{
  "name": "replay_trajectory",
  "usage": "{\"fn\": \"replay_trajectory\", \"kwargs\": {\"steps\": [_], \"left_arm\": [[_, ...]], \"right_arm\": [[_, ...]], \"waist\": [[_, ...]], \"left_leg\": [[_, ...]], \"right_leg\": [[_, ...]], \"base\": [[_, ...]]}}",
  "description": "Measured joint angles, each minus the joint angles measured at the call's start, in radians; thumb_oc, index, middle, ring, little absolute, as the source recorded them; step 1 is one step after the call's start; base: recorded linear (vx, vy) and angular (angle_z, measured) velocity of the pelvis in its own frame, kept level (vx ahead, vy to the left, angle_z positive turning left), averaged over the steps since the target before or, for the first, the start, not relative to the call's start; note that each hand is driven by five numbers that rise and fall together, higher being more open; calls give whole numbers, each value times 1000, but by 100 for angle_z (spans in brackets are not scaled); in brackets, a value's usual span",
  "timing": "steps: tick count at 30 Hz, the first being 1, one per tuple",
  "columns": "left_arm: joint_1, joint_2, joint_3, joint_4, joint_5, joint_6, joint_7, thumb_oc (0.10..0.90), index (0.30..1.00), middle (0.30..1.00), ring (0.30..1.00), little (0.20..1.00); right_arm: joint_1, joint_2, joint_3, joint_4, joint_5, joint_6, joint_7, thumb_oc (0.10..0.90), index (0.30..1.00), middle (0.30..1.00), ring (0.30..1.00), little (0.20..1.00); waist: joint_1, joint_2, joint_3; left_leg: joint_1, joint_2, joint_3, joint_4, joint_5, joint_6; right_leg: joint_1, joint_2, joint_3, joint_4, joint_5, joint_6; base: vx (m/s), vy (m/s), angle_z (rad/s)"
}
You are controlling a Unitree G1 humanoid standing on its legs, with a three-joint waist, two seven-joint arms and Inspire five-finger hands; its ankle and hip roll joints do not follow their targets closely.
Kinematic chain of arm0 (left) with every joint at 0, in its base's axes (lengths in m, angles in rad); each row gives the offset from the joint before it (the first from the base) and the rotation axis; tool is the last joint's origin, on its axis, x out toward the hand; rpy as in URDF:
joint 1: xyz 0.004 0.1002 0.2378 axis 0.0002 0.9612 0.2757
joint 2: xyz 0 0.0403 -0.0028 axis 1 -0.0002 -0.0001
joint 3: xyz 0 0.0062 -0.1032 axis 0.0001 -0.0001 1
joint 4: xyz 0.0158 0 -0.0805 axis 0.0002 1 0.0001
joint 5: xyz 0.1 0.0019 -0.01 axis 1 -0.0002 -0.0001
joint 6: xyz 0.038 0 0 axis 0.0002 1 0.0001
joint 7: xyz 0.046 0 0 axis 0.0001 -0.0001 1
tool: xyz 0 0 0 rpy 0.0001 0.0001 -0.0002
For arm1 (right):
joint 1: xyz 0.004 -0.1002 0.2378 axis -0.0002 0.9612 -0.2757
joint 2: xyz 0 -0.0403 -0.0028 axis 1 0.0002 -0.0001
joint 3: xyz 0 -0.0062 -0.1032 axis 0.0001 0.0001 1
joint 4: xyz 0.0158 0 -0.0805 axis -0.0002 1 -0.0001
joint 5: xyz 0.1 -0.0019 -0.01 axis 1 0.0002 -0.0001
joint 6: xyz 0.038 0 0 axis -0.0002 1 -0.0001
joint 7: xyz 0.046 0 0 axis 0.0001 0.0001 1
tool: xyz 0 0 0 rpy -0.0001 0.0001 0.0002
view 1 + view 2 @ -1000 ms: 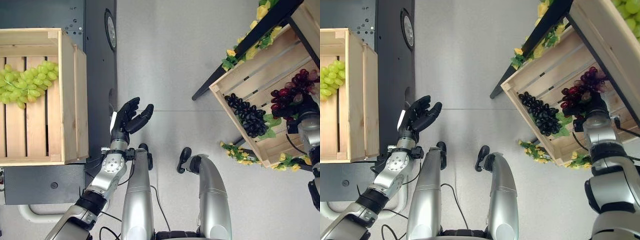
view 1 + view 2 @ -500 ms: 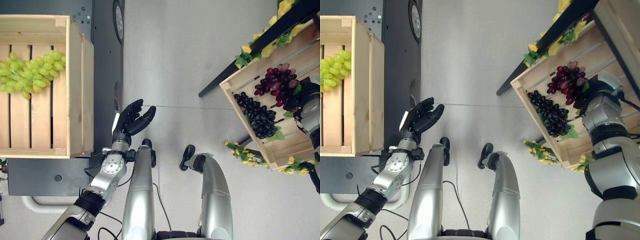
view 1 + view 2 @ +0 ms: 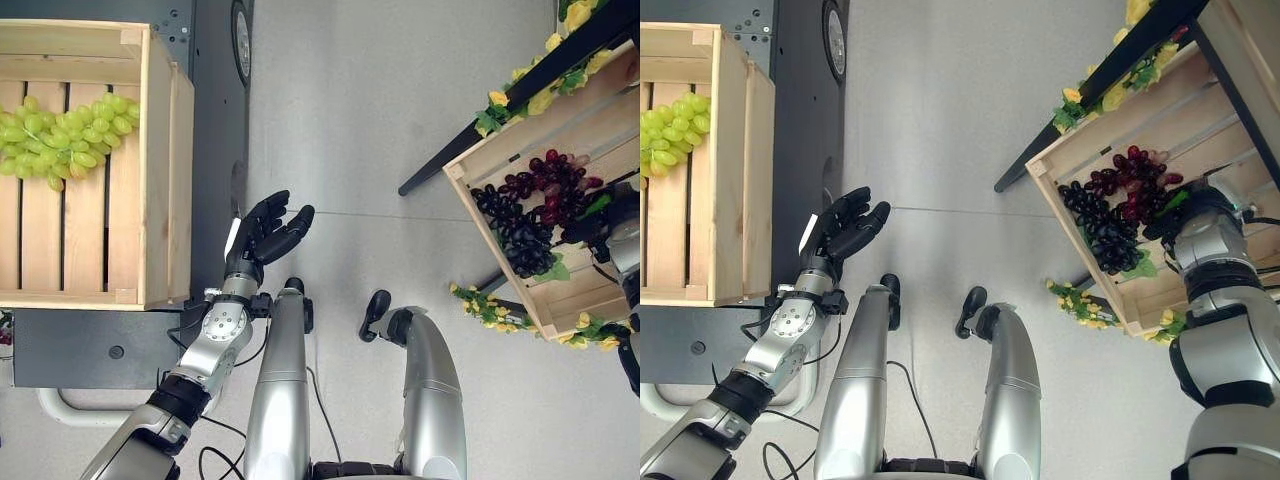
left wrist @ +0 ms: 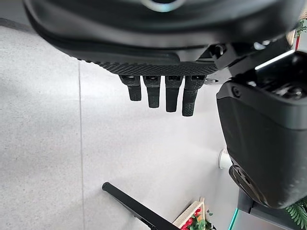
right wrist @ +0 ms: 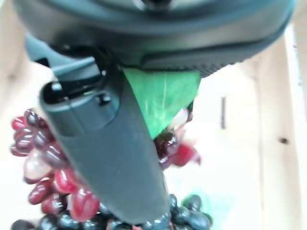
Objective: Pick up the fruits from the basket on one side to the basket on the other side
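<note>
Two wooden slatted crates flank the floor: the right crate holds dark red grapes where the right hand sits, its fingers' state untellable. The left hand hovers, fingers relaxed. Green grapes lie in the left crate.

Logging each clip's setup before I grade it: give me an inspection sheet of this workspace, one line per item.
Surface: grey floor between two stands.
Job's things: green grapes lie in the left crate; red grapes and black grapes lie in the right crate.
Clutter: yellow flowers with green leaves along the right crate's edges.
Hands: left hand open, over the floor beside the left crate, holding nothing; right hand is in the right crate at the red grapes, with a green leaf by its palm; grip cannot be told.
Cables: black cables by the robot's legs and arms.
Surroundings: dark cabinet under the left crate; black frame carrying the right crate.
</note>
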State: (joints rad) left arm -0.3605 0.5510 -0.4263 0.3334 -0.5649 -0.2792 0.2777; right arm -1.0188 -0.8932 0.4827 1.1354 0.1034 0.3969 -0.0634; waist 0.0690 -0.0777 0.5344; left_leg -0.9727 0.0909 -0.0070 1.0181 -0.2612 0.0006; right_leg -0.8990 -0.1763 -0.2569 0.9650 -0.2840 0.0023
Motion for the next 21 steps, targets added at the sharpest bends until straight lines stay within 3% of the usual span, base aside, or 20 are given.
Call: {"fn": "replay_trajectory", "kwargs": {"steps": [12, 17, 21], "left_arm": [[-8, 4, -4, 0, 0, 1, 10, 800, 900, 900, 900, 900], [-8, 4, -24, 0, 0, 1, 18, 800, 900, 900, 900, 900], [-8, 3, -40, 0, -1, 1, 25, 800, 900, 900, 900, 900]], "right_arm": [[0, 1, -46, 67, 30, 31, -8, 800, 900, 900, 900, 900], [1, 3, -50, 66, 30, 26, -97, 800, 900, 900, 900, 900], [13, 28, -126, 44, 71, -20, -263, 800, 900, 900, 900, 900]], "waist": [[1, 1, 0], [0, 1, 0], [-5, 1, 0]], "left_leg": [[9, -4, 9, -2, -4, 7], [13, -5, 11, -4, -4, 8], [18, -5, 15, -10, -4, 8]], "right_leg": [[6, -5, 8, -2, 3, -1], [9, -5, 11, -3, 3, 0], [9, -4, 14, -5, 5, 4]], "base": [[0, 15, 0], [4, 17, 0], [5, 60, 0]]}}
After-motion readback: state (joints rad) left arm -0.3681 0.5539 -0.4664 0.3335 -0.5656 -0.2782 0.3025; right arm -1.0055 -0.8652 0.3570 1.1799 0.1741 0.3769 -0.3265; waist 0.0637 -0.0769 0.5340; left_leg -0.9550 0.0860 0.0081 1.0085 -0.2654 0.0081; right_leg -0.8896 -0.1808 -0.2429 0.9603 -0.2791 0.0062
